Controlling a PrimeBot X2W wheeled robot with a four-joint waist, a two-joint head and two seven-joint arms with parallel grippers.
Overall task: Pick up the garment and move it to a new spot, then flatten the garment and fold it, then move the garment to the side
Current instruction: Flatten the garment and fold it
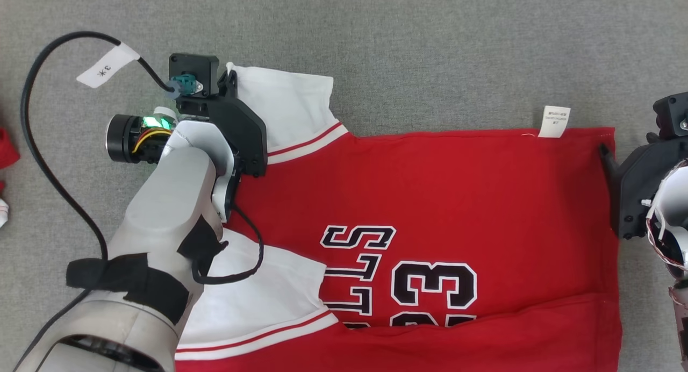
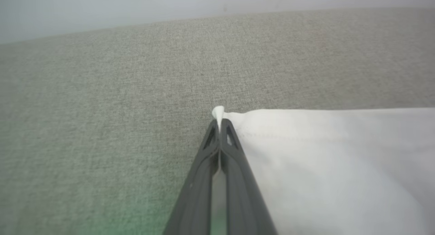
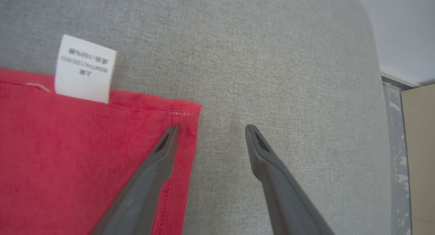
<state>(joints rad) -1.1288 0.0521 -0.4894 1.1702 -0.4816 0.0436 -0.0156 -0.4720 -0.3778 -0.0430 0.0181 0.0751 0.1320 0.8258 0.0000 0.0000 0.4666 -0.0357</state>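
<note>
Your left pincer (image 2: 220, 124) is clamped shut on the very corner of the white sleeve (image 2: 323, 153), with a small nub of cloth poking out past the tips. In the head view that grip sits at about 10 o'clock on the garment (image 1: 457, 189), a red jersey lying flat on the grey desk (image 1: 430, 38) with its long axis running from 9 to 3 o'clock. Your right pincer (image 3: 212, 128) stands wide open and holds nothing. It waits at the 3 o'clock end, beside the hem corner (image 3: 190, 109). In the right wrist view one finger (image 3: 159, 160) hangs over the red cloth and the other over bare desk, so the corner lies just toward 10 o'clock of the gap, with the care label (image 3: 85, 68) further out the same way. At 6 o'clock in the head view a red band laps over the lower part of the numerals, so one long fold looks made. You likely need the far edge gripped at both ends next. The right arm is the nearer one to that hem corner, and it has to shift slightly toward 9 o'clock so the cloth sits between its fingers before closing. Whether those tips touch the fabric you cannot tell.
</note>
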